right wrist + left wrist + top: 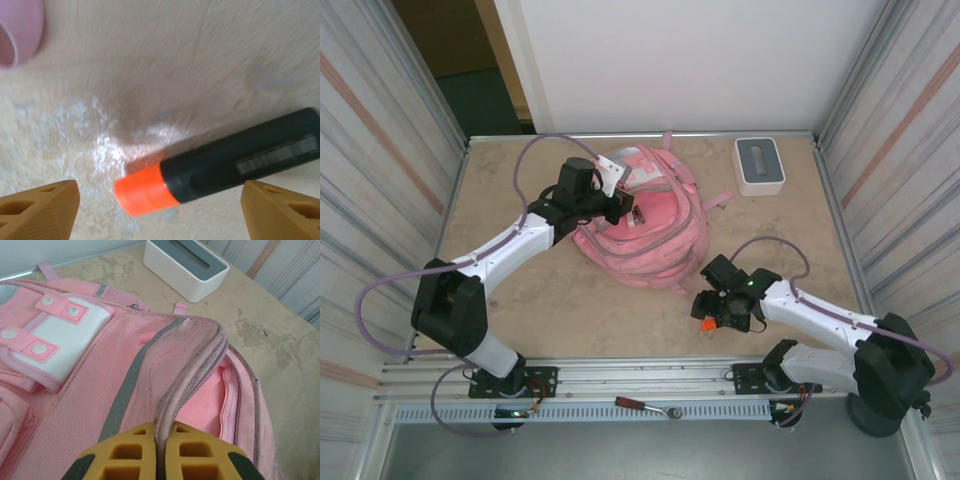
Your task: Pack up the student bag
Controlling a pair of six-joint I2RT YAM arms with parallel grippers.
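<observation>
The student bag, a big soft pink backpack, lies in the middle of the table. My left gripper is at its far left side, shut on the grey-pink zipper rim of the main opening. The rim is pinched between the yellow fingers and lifted, so the pink lining shows. My left gripper is at the bottom of the left wrist view. A black marker with an orange cap lies on the table. My right gripper is open just above it, one finger on each side. The right gripper hovers just right of the bag's near end, with the marker's orange cap below it.
A white box with a grey top stands at the back right, also seen as the white box beyond the bag. A pink strap loop lies near the marker. A red-handled tool rests on the front rail. Walls close in both sides.
</observation>
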